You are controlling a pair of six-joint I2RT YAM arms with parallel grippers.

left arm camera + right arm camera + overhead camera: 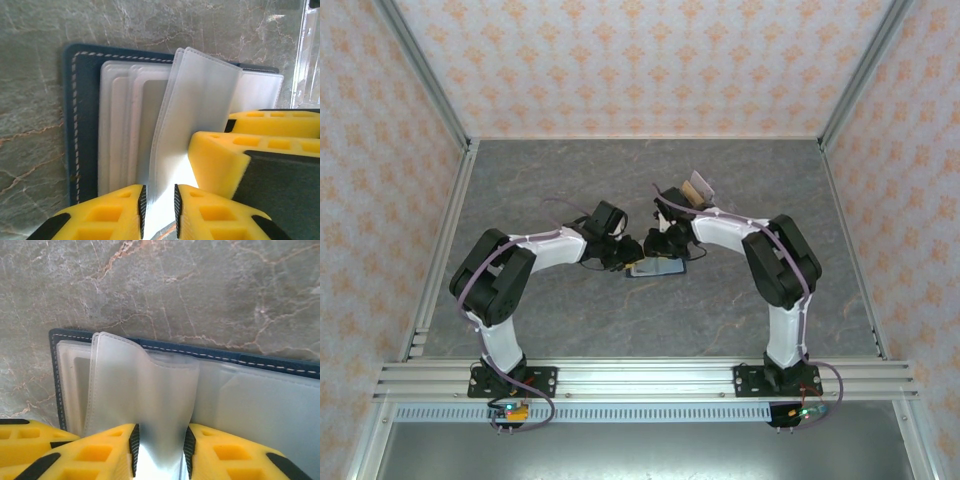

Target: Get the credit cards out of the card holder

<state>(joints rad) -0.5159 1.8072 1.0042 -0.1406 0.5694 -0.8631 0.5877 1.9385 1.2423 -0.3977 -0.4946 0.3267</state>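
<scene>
Centrally, card holder (82, 125), under left end effector (160, 200)

Grey marble-look table (570, 320), orange-patterned walls (650, 60), alu rail (650, 378) at near edge.

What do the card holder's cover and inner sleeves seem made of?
The card holder cover looks like matte navy leather or imitation, given its pale edge stitching. The inner sleeves look like frosted flexible plastic: translucent, bent, with welded seams.
</scene>
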